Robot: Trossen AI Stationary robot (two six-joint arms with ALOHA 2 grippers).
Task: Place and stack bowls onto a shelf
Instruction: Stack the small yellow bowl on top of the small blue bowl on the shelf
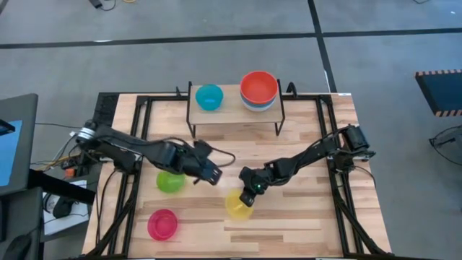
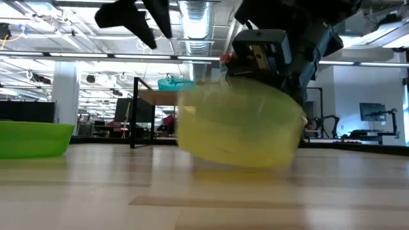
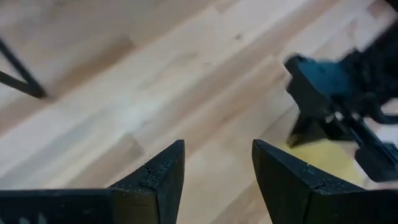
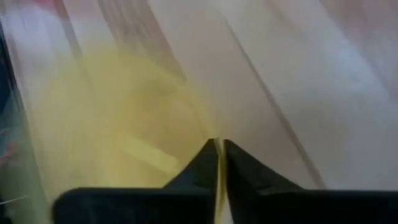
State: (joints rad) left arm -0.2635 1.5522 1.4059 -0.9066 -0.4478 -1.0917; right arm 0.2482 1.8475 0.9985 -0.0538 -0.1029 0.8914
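A yellow bowl (image 1: pixel 238 206) sits near the table's middle, with my right gripper (image 1: pixel 250 189) shut on it. In the low view the yellow bowl (image 2: pixel 239 128) is tilted, just at the tabletop. My left gripper (image 1: pixel 214 175) is open above bare wood, between a lime green bowl (image 1: pixel 170 180) and the yellow one, touching nothing. At the far side the shelf (image 1: pixel 234 114) carries a cyan bowl (image 1: pixel 209 96) and a stack topped by a red-orange bowl (image 1: pixel 258 87). A pink bowl (image 1: pixel 162 224) rests on the table near the left front. My right gripper (image 4: pixel 219 149) pinches the yellow bowl's rim (image 4: pixel 219 177), one finger inside the bowl and one outside, with the thin wall showing between the fingertips. The fingers slant down from the table's right and far side. The bowl hangs tilted; whether its base touches the table I cannot tell.
Black metal frame rails (image 1: pixel 137 144) run along the table's left and right sides. The shelf's thin black legs (image 1: pixel 190 130) stand on the far half. Bare wood lies between the shelf and both grippers, and on the right front of the table.
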